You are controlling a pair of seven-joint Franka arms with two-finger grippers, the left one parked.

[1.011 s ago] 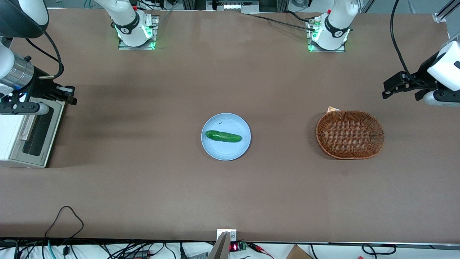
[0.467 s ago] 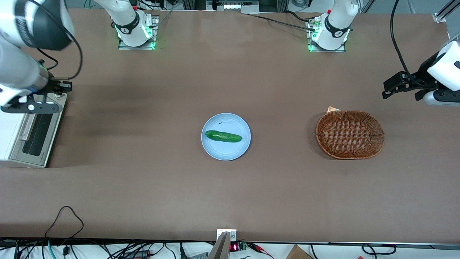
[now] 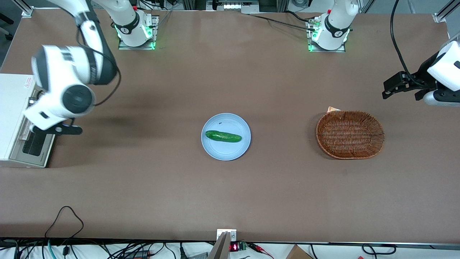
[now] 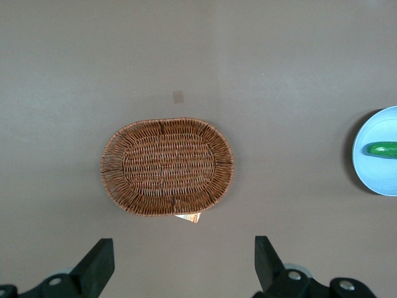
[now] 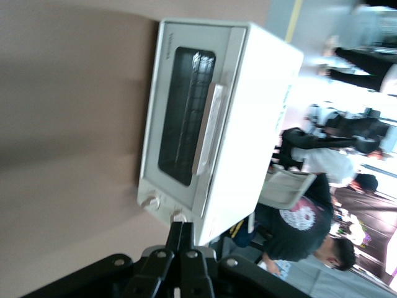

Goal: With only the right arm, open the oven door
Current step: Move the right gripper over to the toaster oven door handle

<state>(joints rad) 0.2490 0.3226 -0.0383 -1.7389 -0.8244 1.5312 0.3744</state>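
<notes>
One cream-white oven (image 3: 14,118) sits at the working arm's end of the table, its door (image 5: 180,118) shut flat against the front, the bar handle (image 5: 207,129) running along one long edge and two round knobs (image 5: 162,207) showing beside the glass. The right arm (image 3: 66,84) hangs over the table just in front of the oven, and its black gripper (image 5: 184,239) is off the door, with both fingers pressed together and holding nothing. A light blue plate (image 3: 237,149) with a cucumber (image 3: 223,136) on it lies mid-table, and a wicker basket (image 3: 350,134) rests toward the parked arm's end.
</notes>
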